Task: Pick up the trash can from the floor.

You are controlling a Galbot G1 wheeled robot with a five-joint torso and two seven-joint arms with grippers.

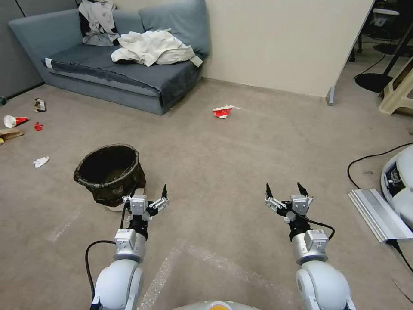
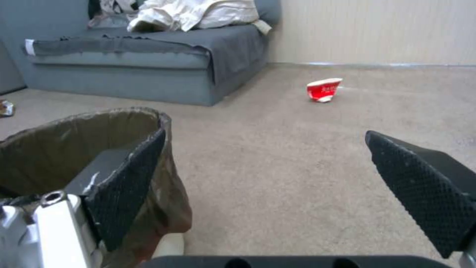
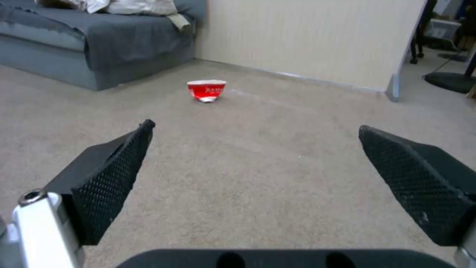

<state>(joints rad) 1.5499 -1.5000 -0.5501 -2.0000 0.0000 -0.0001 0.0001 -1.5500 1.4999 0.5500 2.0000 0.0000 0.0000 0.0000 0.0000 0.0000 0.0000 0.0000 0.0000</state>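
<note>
Both your grippers hang spread apart: left gripper (image 1: 146,194) is just in front of the trash can (image 1: 111,172) on the floor (image 1: 223,163); right gripper (image 1: 286,190) holds nothing, well apart.

No legible text is present. The crushed red cup (image 3: 206,90) on the floor (image 3: 258,163) carries a pale printed mark on its side; the characters are too blurred to read
</note>
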